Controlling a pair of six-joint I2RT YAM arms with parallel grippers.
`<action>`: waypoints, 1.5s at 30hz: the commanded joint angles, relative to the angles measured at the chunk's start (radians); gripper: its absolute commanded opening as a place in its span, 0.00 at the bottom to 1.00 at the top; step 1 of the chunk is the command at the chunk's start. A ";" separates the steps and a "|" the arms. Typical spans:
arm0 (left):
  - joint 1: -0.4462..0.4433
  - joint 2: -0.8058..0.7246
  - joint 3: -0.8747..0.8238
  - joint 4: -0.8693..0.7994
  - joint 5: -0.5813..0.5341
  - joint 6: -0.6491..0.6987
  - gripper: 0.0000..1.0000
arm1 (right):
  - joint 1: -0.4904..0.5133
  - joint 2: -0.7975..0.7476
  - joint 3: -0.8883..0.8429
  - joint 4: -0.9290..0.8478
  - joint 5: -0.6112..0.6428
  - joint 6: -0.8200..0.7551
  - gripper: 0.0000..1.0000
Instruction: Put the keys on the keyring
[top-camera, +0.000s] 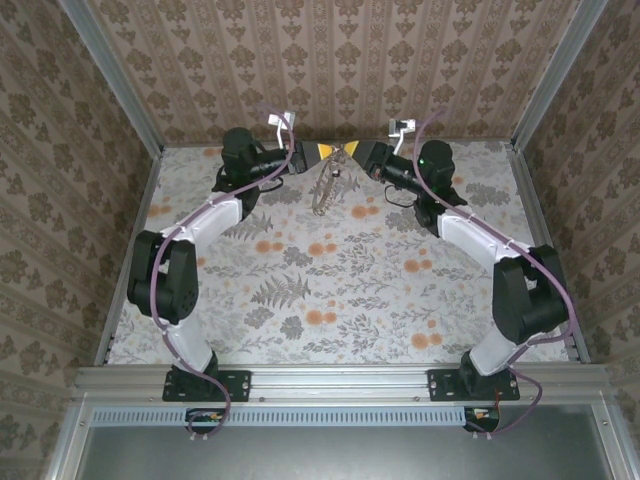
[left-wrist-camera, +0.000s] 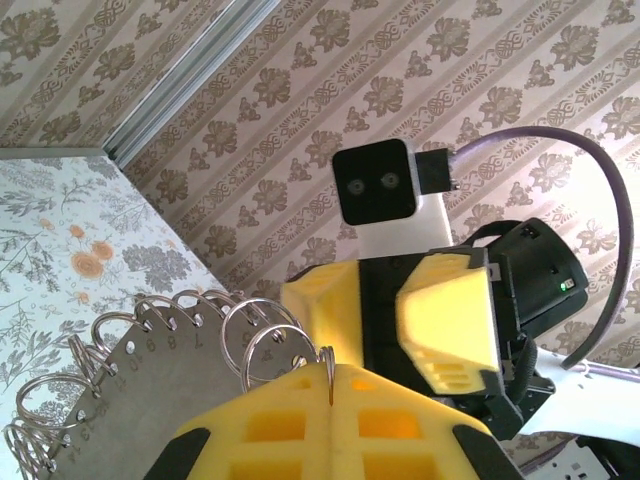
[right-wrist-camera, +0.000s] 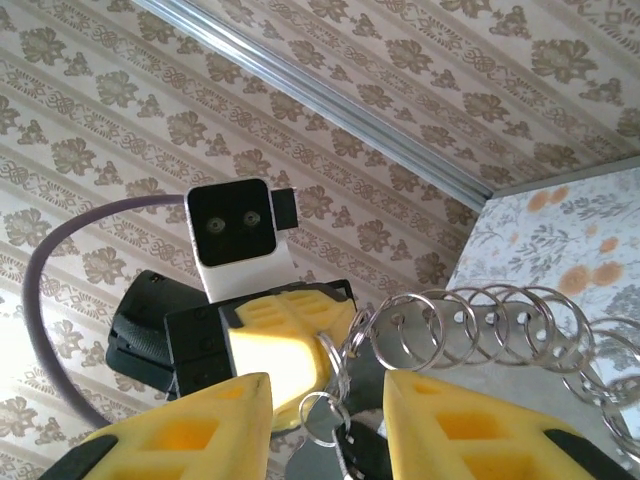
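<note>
I have the floral-clothed table across the middle of the overhead view, with patterned walls around it on three sides. The left arm rises from the lower left of that frame and the right arm from the lower right. Both reach up and inward, so the two tools meet nose to nose at the upper centre, close to the back wall. The left gripper comes in from the left. In its own camera I see its yellow fingers pressed flat together along the bottom edge, with a thin wire loop pinched in the seam between them. That loop belongs to the keyring, which sits at the lower left of that frame as a grey piece with small holes and a row of wire loops along its rim. From above, the keyring hangs down just below the two tool tips, over the cloth. In the right wrist camera its loops fan across the right of the frame. The right gripper faces the left one, and its two yellow fingers stand a moderate way apart at the bottom of its own view. Between them I see a small wire ring and, beneath it at the bottom edge, the key, a little dark piece. I cannot tell whether the fingers are pressing on the key or only stand to either side of it.
</note>
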 joint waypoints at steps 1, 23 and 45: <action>0.001 -0.053 -0.006 0.059 -0.003 0.023 0.00 | 0.018 0.023 0.049 0.066 0.016 0.036 0.34; 0.000 -0.055 -0.003 0.028 -0.008 0.050 0.00 | 0.059 0.055 0.085 0.077 -0.021 0.033 0.17; 0.087 -0.119 0.002 -0.089 -0.008 0.116 0.53 | -0.009 0.035 0.165 -0.209 -0.189 -0.249 0.00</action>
